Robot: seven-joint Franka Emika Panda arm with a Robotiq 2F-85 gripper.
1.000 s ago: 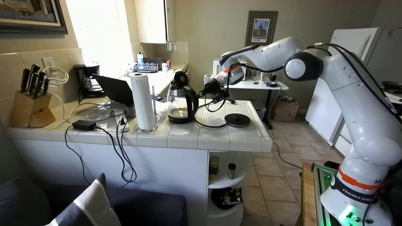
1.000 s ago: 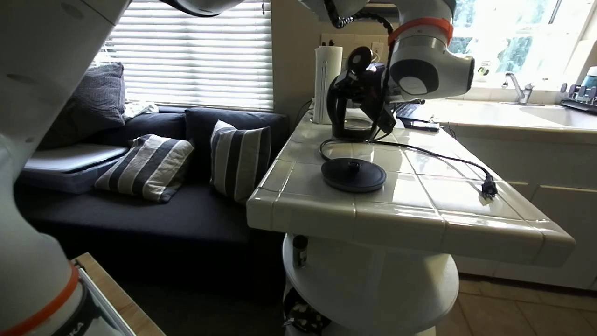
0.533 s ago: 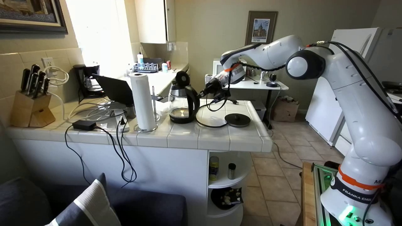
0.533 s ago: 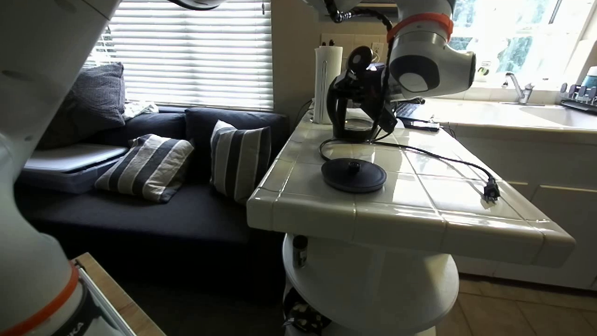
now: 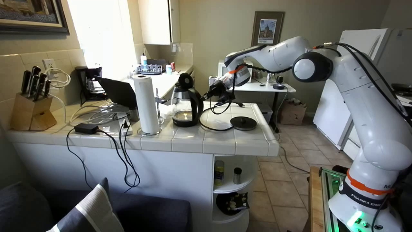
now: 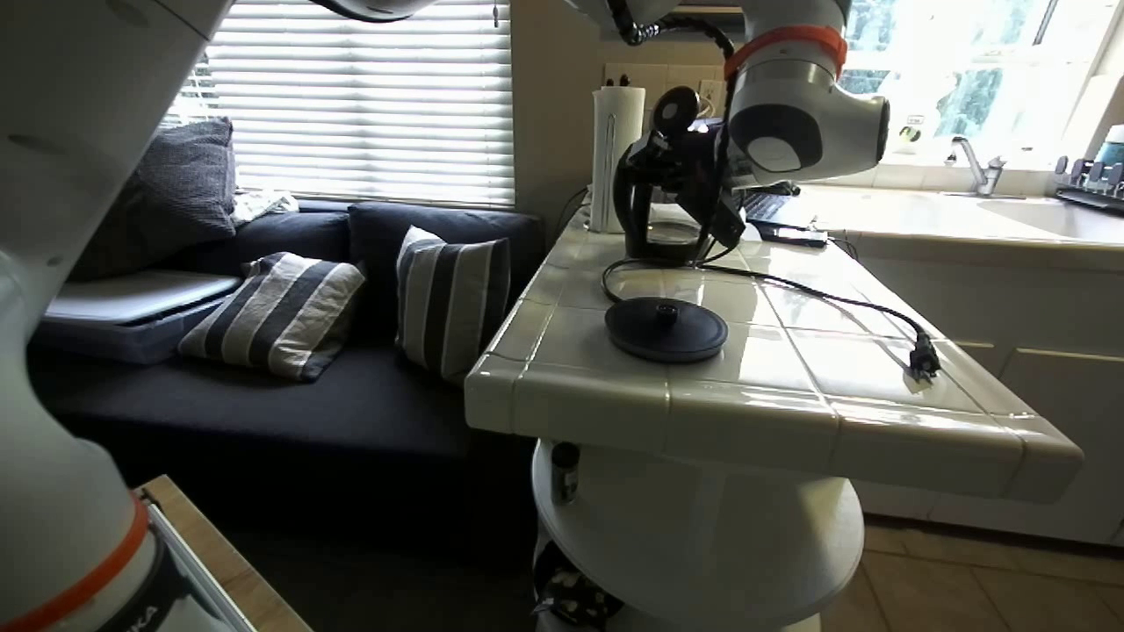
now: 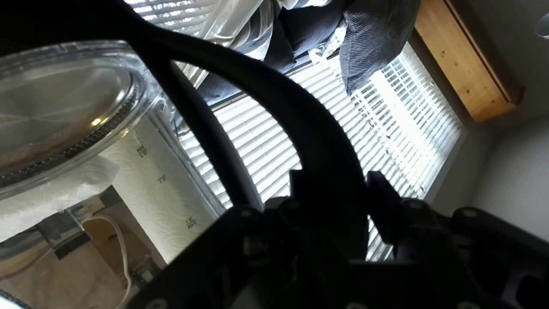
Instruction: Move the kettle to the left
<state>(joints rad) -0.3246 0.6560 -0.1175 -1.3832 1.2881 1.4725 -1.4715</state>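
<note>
Kettle [image 5: 184,103]: rounded clear-glass body on a black base, found past the fingertips of the black two-fingered gripper [image 7: 336,184] and off to one side, on the left of the wrist view; long axis upright, base apparently borne by the white tiled counter [image 6: 562,395].
Tall arched black handle [image 5: 199,106]: met by the gripper on its upper stretch; in the wrist view it is flanked by a finger on each side and appears to be pinched between them. How firmly cannot be told.
Round black lid [image 5: 185,80]: tipped up, just above and beyond the fingertips.
Left: whose left is meant is not said. If it is reckoned toward the white paper-towel roll [image 5: 146,106], the kettle is to be moved body first, away from the gripper; if toward the dark fabric sofa [image 6: 290,395], on toward the counter's edge.
Paper-towel roll: set beyond the kettle from the gripper, near but apart; little room is offered there.
Counter edge: near the kettle on the sofa side; a wider stretch of tile is seen behind and below the gripper.
Flat round black disc [image 6: 666,332]: laid lower than the gripper, apart from the kettle; its black cord [image 5: 222,130] is looped close to the kettle's base and could be dragged. Whether they touch cannot be told.
</note>
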